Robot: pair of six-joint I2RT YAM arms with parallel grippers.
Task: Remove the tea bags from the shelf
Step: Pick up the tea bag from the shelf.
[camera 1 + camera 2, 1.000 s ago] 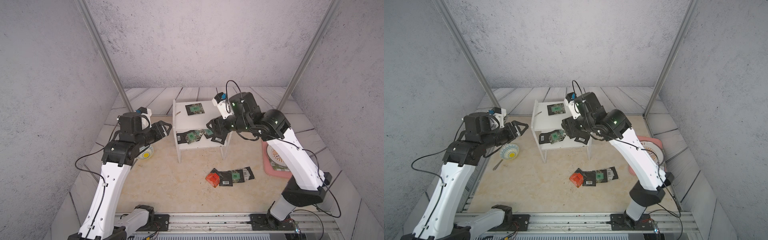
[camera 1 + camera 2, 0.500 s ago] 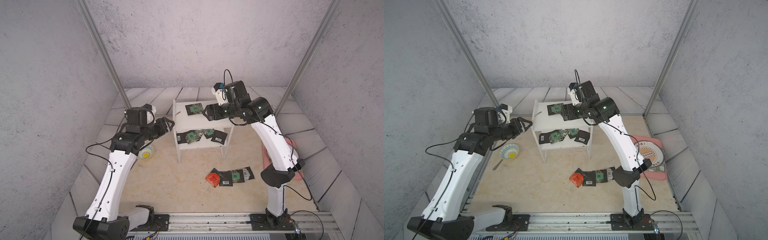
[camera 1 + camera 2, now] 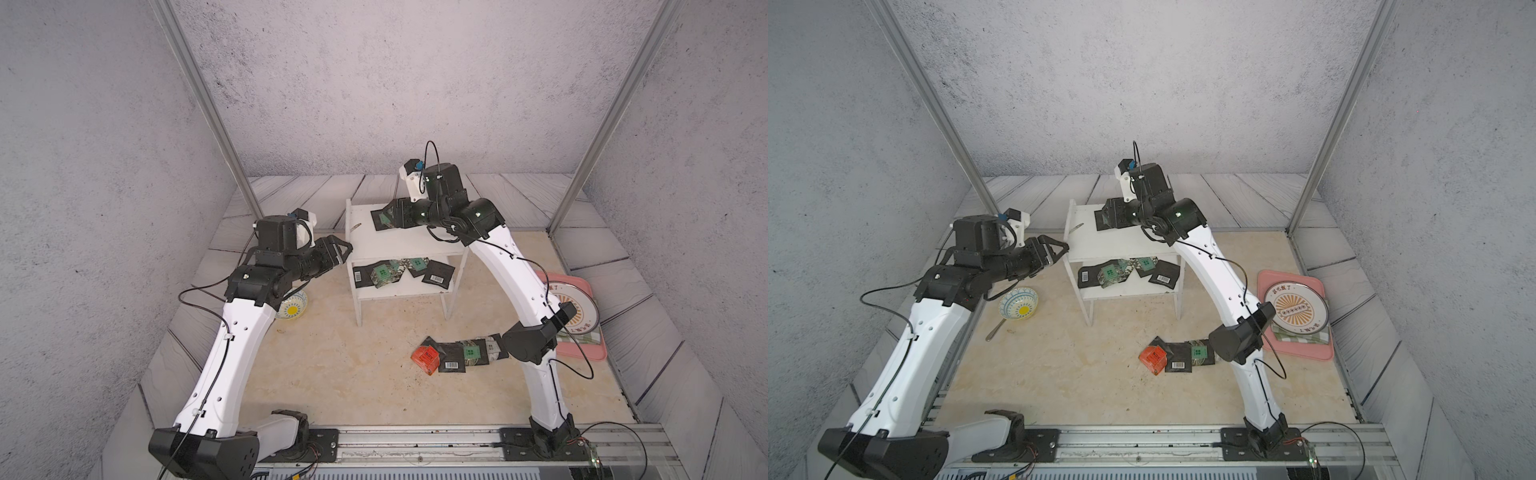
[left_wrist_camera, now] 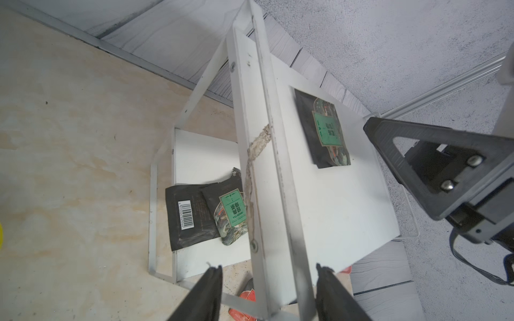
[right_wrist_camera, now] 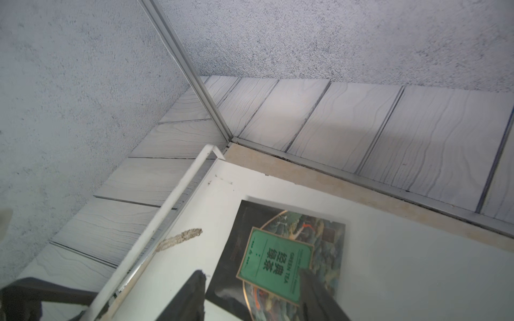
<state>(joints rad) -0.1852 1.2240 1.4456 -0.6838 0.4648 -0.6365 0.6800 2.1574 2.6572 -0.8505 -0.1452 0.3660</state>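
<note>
The black square tea bag with a green label [image 5: 278,258] is lying flat on the top board of the small white two-tier shelf [image 5: 389,264], toward the board's back. Your right claw [image 5: 251,291] is sitting over the sachet's near end with its jaws standing apart. One finger [image 5: 192,297] is showing just off the sachet's edge and the other is overlapping its printed face, so you are not pinching it.

The right wrist view is letting you read "GREEN TEA" beside Chinese characters on the label. In both top views the right claw [image 3: 390,214] is covering most of that sachet.

On the lower board, several more black tea bags [image 3: 399,272] are lying overlapped. The left wrist view is showing only two of them: one with a white barcode [image 4: 185,214] and one whose label reads "GREEN TEA" [image 4: 233,211].

Your left claw [image 4: 268,294] is spread wide and holding nothing, with the shelf's side panel showing between its fingers. In a top view the left claw [image 3: 338,249] is hanging just beside that panel; you cannot tell whether it is touching.

On the beige table [image 3: 332,374] in front of the shelf, a red-orange tea bag [image 3: 426,358] is lying against a few black sachets [image 3: 461,353]. A pink rectangular tray [image 3: 582,353] is carrying a round plate [image 3: 575,307]. A patterned bowl [image 3: 1018,303] and a metal spoon [image 3: 995,328] are sitting by your left arm.
</note>
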